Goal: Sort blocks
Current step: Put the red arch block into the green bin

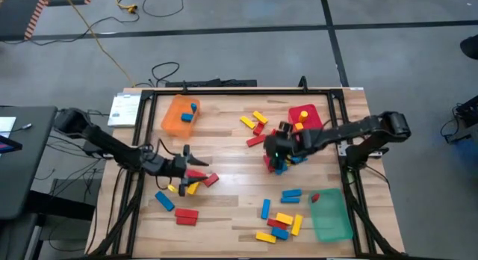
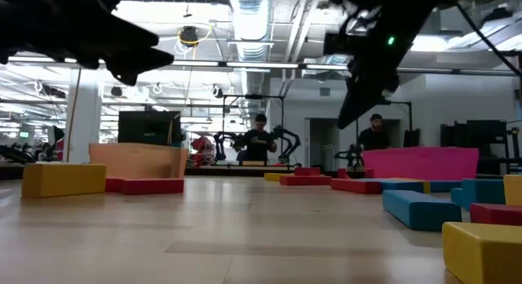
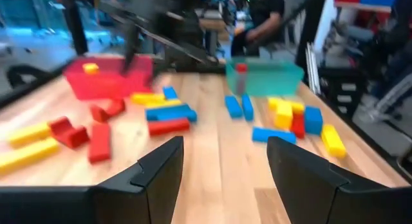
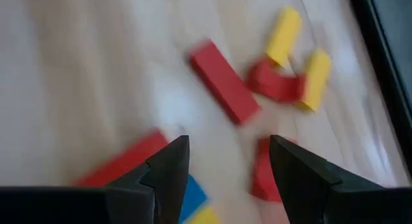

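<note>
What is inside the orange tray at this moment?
The orange tray holds two blue blocks, near the side toward the middle of the table. Nothing covers the tray from above, and no other block shows inside it.

Wood counter (image 1: pixel 224 140) carries orange tray (image 1: pixel 178 118), red tray (image 1: pixel 314 114), green tray (image 1: pixel 330 215); yellow cable (image 1: pixel 97 36) on floor.

Red, yellow and blue oblong blocks (image 1: pixel 283 220) lie scattered flat across the wooden table (image 1: pixel 224 140). One cluster sits toward the far edge at centre (image 1: pixel 255 124), another toward the near right corner, a third near the left edge (image 1: pixel 196 182). Two blue blocks (image 1: pixel 190 113) rest in the orange tray (image 1: pixel 173 119), two yellow ones (image 1: pixel 304 115) in the red tray (image 1: pixel 314 110), a red one (image 1: pixel 315 197) in the green tray (image 1: pixel 332 217).
</note>
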Available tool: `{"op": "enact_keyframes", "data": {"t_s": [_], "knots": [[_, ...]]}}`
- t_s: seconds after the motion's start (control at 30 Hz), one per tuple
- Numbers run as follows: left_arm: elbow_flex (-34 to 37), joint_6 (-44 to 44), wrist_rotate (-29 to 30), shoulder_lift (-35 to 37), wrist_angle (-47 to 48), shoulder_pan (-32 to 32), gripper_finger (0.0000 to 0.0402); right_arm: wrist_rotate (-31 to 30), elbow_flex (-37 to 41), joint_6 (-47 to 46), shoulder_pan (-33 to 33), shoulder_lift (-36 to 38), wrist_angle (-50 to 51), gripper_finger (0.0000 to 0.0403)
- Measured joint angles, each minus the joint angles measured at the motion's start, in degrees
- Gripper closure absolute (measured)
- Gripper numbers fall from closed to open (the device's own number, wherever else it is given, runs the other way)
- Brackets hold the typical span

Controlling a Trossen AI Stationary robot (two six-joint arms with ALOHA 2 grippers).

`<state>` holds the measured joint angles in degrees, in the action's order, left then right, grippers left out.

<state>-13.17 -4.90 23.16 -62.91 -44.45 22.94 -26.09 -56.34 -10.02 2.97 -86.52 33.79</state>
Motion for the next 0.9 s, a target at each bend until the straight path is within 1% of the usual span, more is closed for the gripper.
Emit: {"op": "enact_keyframes", "data": {"t_s": [0.2,0.33,0.43,0.53,0.7,0.77,0.9], "knots": [[-2.6,-0.7,0.4,-7.7,0.0,2.4,0.0182,4.8,0.0,0.6,-9.6,0.0,6.1,0.0173],[-5.1,0.0,0.4,-12.6,-0.1,2.9,0.0182,9.7,0.0,2.8,-15.0,0.0,7.3,0.0173],[-6.8,0.8,0.4,-16.1,-0.1,2.9,0.0182,12.4,0.0,4.8,-17.7,0.0,7.5,0.0173],[-8.3,1.4,0.4,-19.4,-0.1,2.9,0.0182,14.7,0.0,6.5,-19.4,0.0,6.1,0.0173],[-11.3,3.8,0.4,-23.7,0.0,2.9,0.0182,17.2,0.0,7.6,-20.1,-0.4,-0.3,0.0173],[-12.5,4.6,0.3,-24.9,0.0,2.9,0.0182,17.5,0.0,7.8,-20.6,-1.3,-2.3,0.0173],[-13.6,4.9,0.2,-25.9,0.1,2.9,0.0182,18.9,0.0,8.6,-21.6,-5.8,-3.3,0.0173]]}}
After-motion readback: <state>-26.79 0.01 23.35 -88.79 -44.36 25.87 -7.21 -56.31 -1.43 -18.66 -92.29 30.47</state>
